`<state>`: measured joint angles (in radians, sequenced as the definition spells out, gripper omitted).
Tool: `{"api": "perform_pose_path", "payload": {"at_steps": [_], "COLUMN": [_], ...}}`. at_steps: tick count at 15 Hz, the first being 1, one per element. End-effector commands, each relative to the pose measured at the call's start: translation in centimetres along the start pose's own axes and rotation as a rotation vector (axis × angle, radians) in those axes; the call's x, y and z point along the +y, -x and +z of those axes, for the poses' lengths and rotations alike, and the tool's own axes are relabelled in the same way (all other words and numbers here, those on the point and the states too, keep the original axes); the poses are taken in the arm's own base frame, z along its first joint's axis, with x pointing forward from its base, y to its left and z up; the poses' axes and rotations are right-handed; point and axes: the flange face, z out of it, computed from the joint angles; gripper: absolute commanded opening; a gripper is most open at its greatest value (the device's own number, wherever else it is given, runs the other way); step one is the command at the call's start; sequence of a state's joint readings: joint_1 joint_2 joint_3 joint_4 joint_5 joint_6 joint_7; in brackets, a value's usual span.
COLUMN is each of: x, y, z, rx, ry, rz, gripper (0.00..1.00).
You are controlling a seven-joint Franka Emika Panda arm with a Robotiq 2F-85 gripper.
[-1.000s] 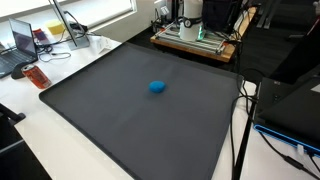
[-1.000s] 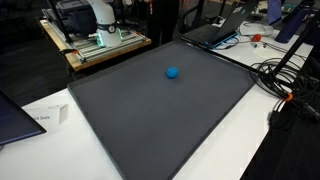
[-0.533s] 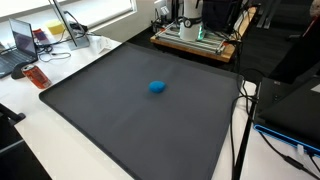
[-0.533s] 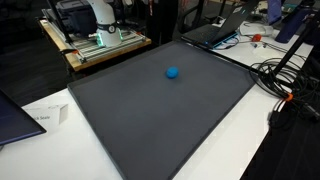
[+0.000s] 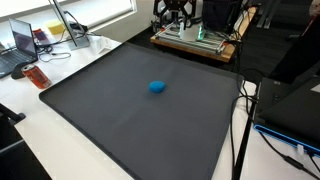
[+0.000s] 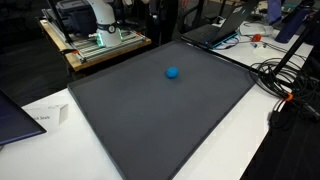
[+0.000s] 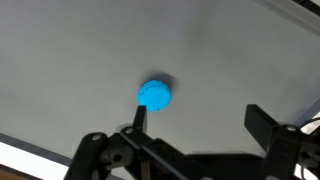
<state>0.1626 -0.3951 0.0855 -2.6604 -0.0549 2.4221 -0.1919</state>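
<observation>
Blue ball [image 7: 154, 95] far below gripper [image 7: 197, 113] w/ jaws wide.

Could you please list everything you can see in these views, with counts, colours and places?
ball: one, blue, on the mat, near its middle.
mat: one, dark grey, covering most of the table.
table: one, white, under the mat.
laptops: two, dark, open, one on each side of the mat.
can: one, orange-red, at the mat's edge.
cables: several, black, on the table beside the mat.
wooden platform: one, light brown, behind the mat.
gripper: one, black, open, above the mat, not touching the ball.
</observation>
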Motion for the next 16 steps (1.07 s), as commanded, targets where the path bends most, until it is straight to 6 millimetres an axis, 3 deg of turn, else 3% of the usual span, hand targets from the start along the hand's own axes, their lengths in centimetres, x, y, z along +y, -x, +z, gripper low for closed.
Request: {"api": "perform_pose_path", "payload": {"at_steps": [1, 10, 16], "x": [0.9, 2.2, 3.8], "y": [0.8, 1.7, 2.4], "z": [3.5, 10.5, 12.8], "rx": [0.061, 0.120, 0.151], "ry": [-0.030, -0.107, -0.203], "rz": [-0.043, -0.069, -0.092], "gripper": [1.00, 1.00, 1.00]}}
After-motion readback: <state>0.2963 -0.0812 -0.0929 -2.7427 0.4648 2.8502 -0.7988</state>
